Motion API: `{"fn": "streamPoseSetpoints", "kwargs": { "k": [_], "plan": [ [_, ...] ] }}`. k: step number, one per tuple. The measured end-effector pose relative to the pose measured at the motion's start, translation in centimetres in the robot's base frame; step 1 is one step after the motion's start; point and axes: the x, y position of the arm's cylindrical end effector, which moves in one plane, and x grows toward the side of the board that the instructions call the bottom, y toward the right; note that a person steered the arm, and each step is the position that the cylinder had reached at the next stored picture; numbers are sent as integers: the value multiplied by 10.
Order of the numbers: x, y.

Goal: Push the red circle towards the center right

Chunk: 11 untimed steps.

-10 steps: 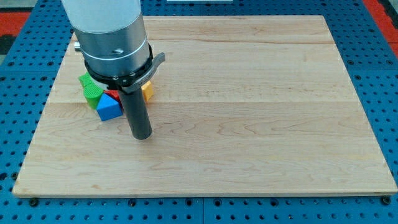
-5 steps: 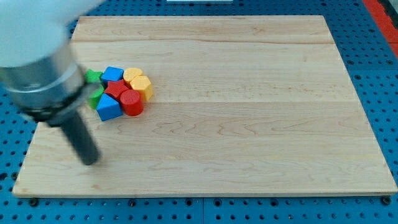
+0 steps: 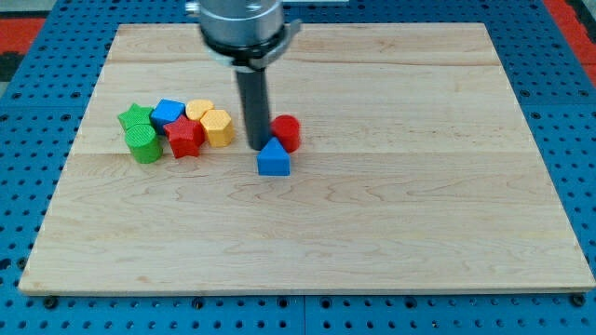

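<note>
Nearest us, the blue triangle (image 3: 273,159) sits just below the red circle (image 3: 286,133), left of the board's centre. Our rod drops from the upper frame — my tip (image 3: 257,146) touches the circle's left side, holding nothing. Further left cluster the red star (image 3: 184,138), yellow blocks (image 3: 215,126), blue block (image 3: 169,113), green star (image 3: 134,118) and green cylinder (image 3: 143,144).

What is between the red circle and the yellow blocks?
In the camera view, my tip stands between them, right against the red circle's left side. Bare wood separates my tip from the nearest yellow block.
</note>
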Motion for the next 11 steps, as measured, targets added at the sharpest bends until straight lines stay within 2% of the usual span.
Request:
{"fn": "streamPoseSetpoints", "kwargs": {
  "k": [2, 3, 4, 5, 6, 7, 8, 9, 10, 11],
  "plan": [
    [-17, 44],
    [-43, 57],
    [-47, 164],
    [-44, 236],
    [31, 205],
    [35, 280],
    [4, 301],
    [-24, 292],
    [-29, 277],
    [9, 280]
  ]
}}
